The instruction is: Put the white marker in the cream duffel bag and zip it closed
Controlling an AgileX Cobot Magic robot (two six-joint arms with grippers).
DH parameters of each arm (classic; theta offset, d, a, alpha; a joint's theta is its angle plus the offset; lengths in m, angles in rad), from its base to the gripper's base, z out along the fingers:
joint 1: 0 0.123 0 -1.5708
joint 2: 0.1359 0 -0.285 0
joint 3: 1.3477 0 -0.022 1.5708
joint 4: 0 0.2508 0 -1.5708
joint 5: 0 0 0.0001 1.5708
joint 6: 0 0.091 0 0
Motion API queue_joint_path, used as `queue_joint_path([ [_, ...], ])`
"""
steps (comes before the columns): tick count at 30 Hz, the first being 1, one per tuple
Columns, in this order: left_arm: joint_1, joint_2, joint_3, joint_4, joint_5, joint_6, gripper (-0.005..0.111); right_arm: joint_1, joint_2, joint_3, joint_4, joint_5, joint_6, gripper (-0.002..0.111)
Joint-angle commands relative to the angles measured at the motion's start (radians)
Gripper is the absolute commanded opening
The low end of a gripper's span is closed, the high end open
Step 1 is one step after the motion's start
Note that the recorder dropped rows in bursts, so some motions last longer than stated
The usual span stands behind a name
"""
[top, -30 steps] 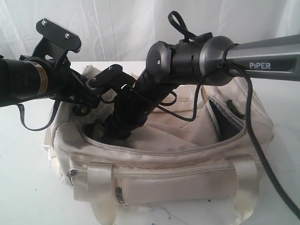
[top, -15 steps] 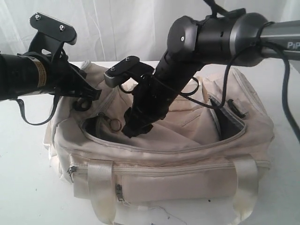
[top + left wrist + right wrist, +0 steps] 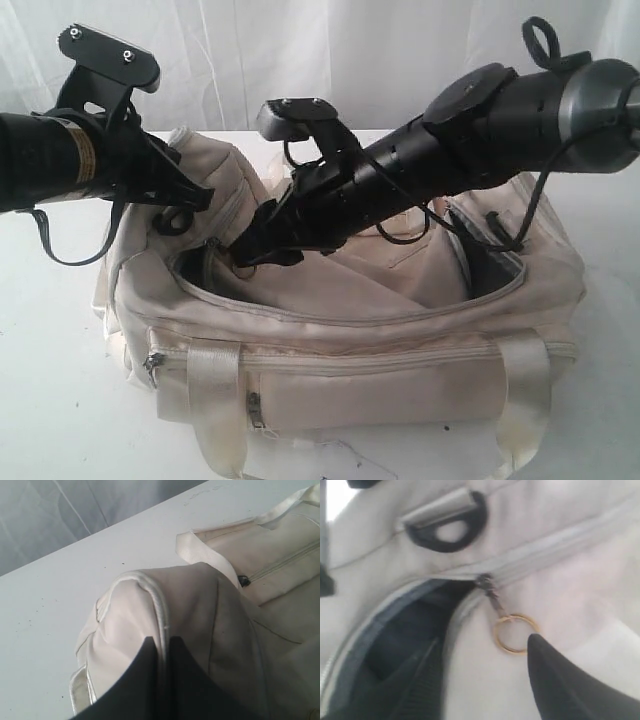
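The cream duffel bag [image 3: 400, 370] sits on the white table with its top zipper open. My left gripper [image 3: 190, 205] is shut on the piped fabric edge at the bag's left end [image 3: 161, 640]. My right gripper [image 3: 250, 250] reaches across to the left end of the opening. It is open [image 3: 485, 655], with one black fingertip [image 3: 555, 675] just beside the gold ring [image 3: 512, 632] of the zipper pull, not closed on it. The slider sits at the end of the grey zipper [image 3: 555, 550]. The white marker is hidden from every view.
A black D-ring clip [image 3: 447, 527] is sewn just beyond the zipper end. Glossy webbing handles [image 3: 215, 400] hang down the bag's front. The right arm's black cable [image 3: 470, 225] drapes over the bag's right end. A white curtain [image 3: 300, 50] backs the table [image 3: 50, 400].
The right arm has lifted out of the bag's inside and lowered flatter, bringing its gripper to the zipper pull at the left end. The left gripper keeps its hold on the bag.
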Motion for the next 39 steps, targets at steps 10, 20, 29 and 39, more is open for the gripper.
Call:
queue_joint_path([
  [10,0.002,-0.027,-0.013,0.011,0.013,-0.008,0.0,-0.158,0.029,0.109,0.389,0.186,-0.263,0.049],
  [20,0.002,-0.027,-0.013,0.011,0.012,-0.008,0.0,-0.166,0.143,0.113,0.517,0.329,-0.338,0.049],
  [29,0.002,-0.027,-0.013,0.01,0.012,-0.008,0.0,-0.166,0.196,0.111,0.554,0.342,-0.375,0.049],
  [39,0.002,-0.027,-0.013,0.01,0.003,-0.008,0.0,-0.166,0.253,0.067,0.567,0.342,-0.372,0.049],
])
